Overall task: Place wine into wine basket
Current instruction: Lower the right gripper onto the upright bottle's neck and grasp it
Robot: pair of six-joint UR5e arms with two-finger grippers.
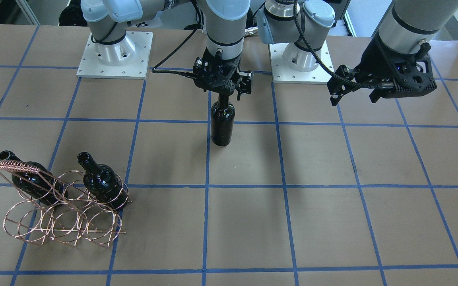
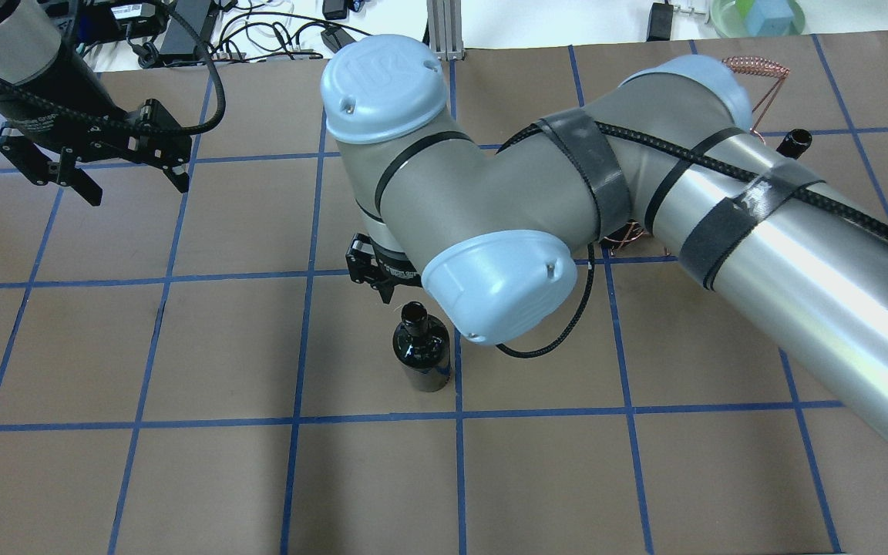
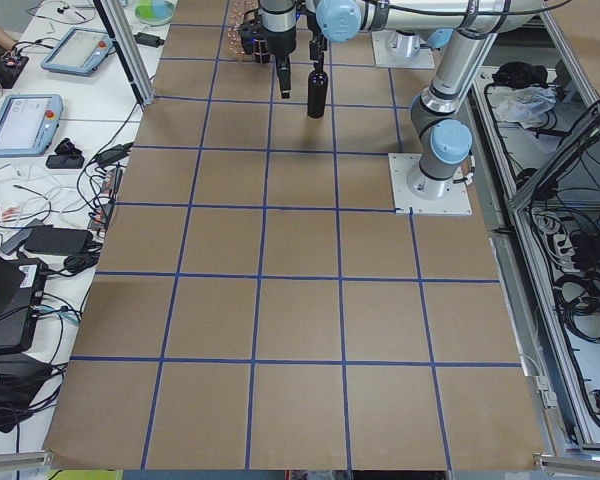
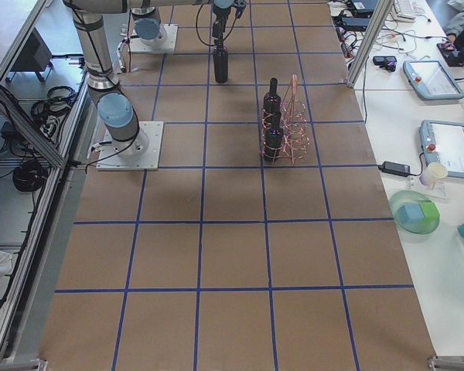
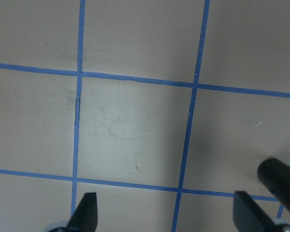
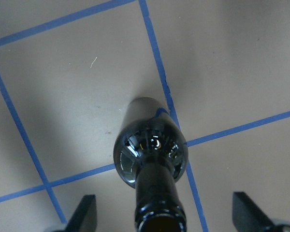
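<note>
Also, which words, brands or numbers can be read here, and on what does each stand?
"UR": faint embossed logo on the right arm's blue joint cap.
White print on the left arm's wrist: too blurred to read.
Pendant screens: too small to read.
Standing wine bottle: no label.

Wine: glossy near-black bottle, no label, upright on its base. It sits mid-length of the table, a bit nearer the robot-side edge. Basket: copper wire rings, coil-wrapped handle, standing nearer the operators' edge, robot's right of mid-table. Two bottles in its end slots, tilted, necks up.
</note>
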